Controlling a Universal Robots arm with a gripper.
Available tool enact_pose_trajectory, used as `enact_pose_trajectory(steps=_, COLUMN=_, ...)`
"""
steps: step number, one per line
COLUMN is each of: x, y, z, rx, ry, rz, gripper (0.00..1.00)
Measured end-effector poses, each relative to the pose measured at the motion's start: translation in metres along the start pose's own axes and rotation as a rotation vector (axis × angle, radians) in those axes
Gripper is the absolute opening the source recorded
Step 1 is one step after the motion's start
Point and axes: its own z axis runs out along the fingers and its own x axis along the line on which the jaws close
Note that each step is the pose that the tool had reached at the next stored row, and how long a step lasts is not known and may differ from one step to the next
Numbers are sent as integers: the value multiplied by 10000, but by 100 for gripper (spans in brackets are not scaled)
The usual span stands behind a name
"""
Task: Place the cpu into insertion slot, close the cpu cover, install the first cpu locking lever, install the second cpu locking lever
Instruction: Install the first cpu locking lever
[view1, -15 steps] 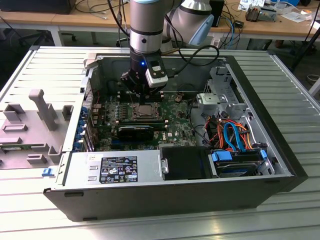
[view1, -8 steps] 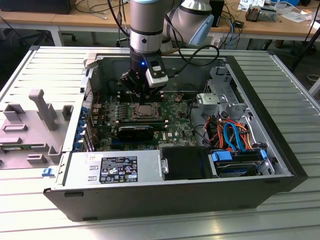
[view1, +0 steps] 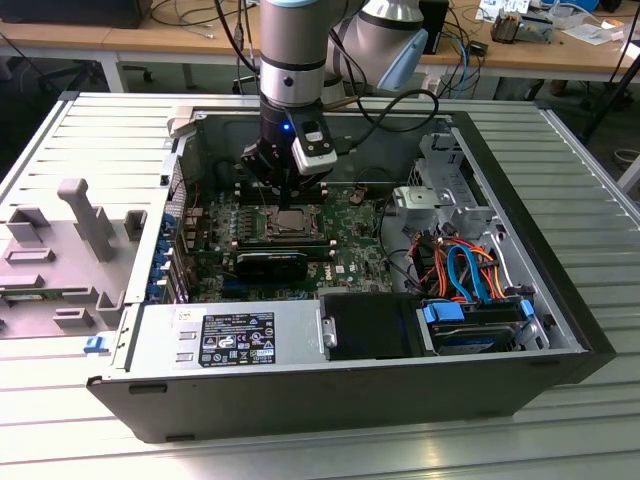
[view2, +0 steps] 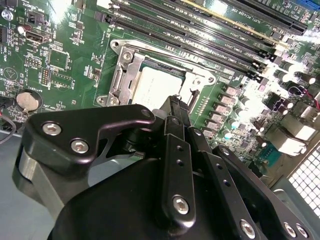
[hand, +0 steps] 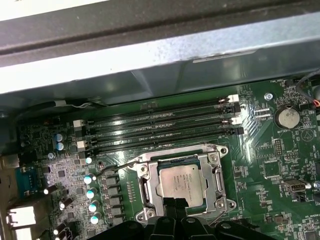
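Observation:
The cpu (hand: 181, 182) lies flat in the socket on the green motherboard (view1: 352, 258), its dull silver top showing. The cpu cover (hand: 218, 175), a silver frame, lies down around it. A thin wire lever (hand: 107, 167) curves out beside the socket. My gripper (hand: 173, 202) hangs just above the socket's edge, fingers together and nothing visibly between them. In the second wrist view the black gripper (view2: 175, 102) partly hides the cpu (view2: 150, 87) and the cover (view2: 122, 80). In the exterior view the gripper (view1: 282, 190) stands upright over the cpu (view1: 290, 222).
Black memory slots (hand: 160, 130) run beside the socket, toward the case wall (hand: 165, 60). A power supply (view1: 230, 335) sits at the case's near side, and drives with blue and orange cables (view1: 470, 270) on the exterior view's right. Grey fixtures (view1: 85, 215) stand on the table at its left.

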Motion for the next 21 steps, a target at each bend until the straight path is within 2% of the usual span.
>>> enact_pose_trajectory(steps=21, x=0, y=0, z=0, rx=8, ry=-14, rz=-278, gripper=11)
